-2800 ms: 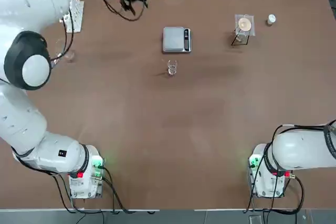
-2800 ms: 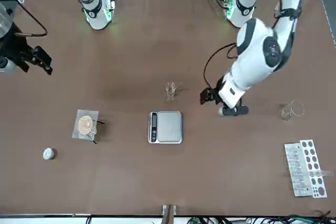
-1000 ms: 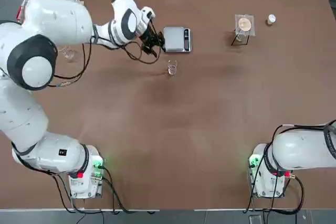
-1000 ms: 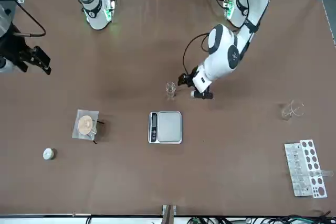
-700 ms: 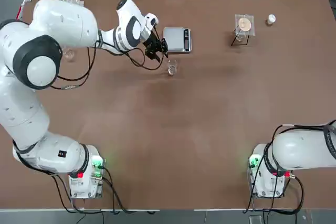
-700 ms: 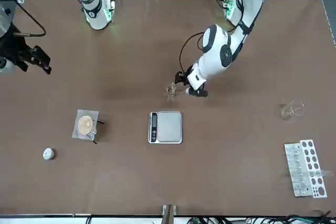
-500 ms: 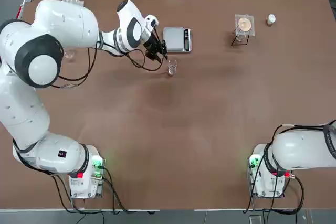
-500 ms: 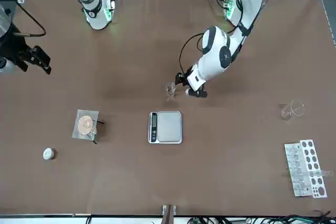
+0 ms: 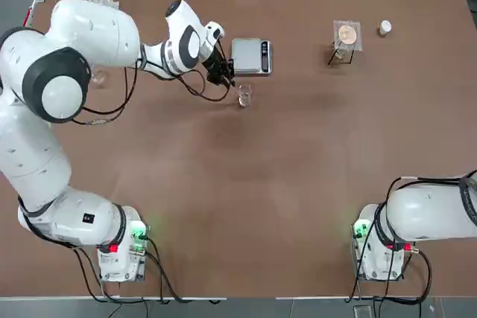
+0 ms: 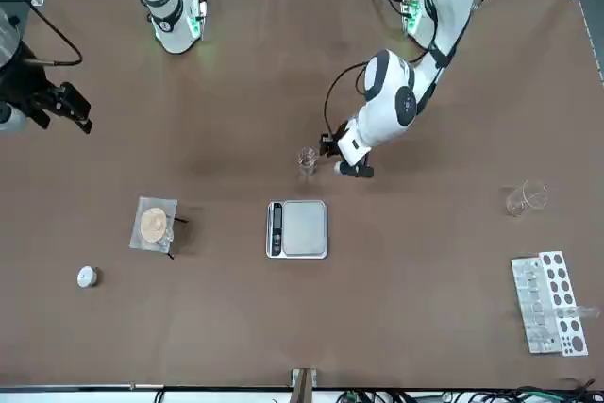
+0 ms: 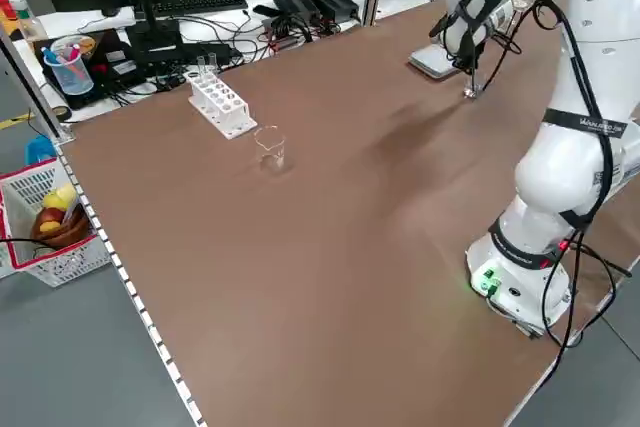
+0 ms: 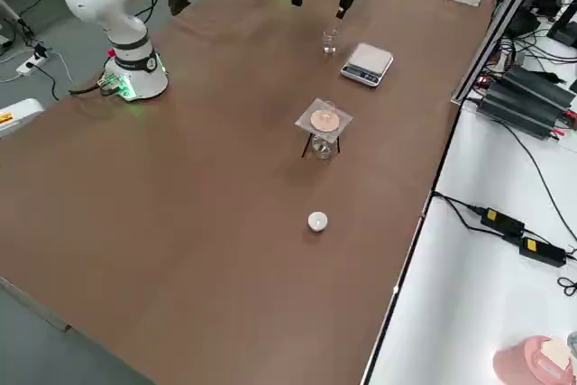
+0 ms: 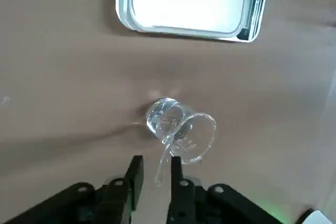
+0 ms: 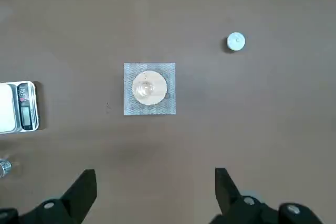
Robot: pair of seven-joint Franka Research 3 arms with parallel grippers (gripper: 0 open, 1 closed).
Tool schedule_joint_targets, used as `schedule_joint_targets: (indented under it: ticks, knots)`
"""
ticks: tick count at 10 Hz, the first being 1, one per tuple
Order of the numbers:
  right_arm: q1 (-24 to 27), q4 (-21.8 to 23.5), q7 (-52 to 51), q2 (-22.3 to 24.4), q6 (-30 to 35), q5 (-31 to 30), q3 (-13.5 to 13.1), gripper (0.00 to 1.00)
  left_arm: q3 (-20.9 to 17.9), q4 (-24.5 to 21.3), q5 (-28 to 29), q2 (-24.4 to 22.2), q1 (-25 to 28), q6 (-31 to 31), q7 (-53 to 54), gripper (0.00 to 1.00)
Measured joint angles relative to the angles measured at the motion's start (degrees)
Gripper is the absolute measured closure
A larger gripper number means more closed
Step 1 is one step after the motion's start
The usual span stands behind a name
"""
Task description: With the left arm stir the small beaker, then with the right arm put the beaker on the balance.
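The small beaker [image 9: 244, 95] stands upright on the table just in front of the balance [image 9: 251, 56], apart from it. A thin glass rod [image 13: 164, 156] leans out of the small beaker [image 13: 181, 128]. My left gripper [image 9: 226, 76] hovers beside the beaker, and in the left wrist view its fingers [image 13: 135, 174] stand a narrow gap apart on either side of the rod, not pressing it. My right gripper [image 10: 58, 106] hangs wide open high over the table's right side with nothing in it.
A clear stand with a tan disc [image 9: 346, 35] and a small white round piece [image 9: 384, 27] sit at the far right. A larger glass vessel [image 10: 525, 198] and a white tube rack [image 10: 547, 301] stand on the left arm's side.
The left arm swung in from close by to the small beaker. Over the last second its fingers narrowed around the rod. The right arm has not moved.
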State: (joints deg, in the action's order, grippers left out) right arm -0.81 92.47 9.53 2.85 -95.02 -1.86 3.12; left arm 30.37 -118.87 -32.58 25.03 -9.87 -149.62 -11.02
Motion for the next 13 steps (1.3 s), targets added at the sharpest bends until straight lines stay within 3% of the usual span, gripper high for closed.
schedule_joint_targets:
  ticks: [13]
  knots:
    - [0.02, -0.09, -0.03, 0.00, 0.29, 0.00, -0.10, 0.00, 0.15, -0.05, 0.02, 0.11, -0.70, 0.00, -0.07, 0.79]
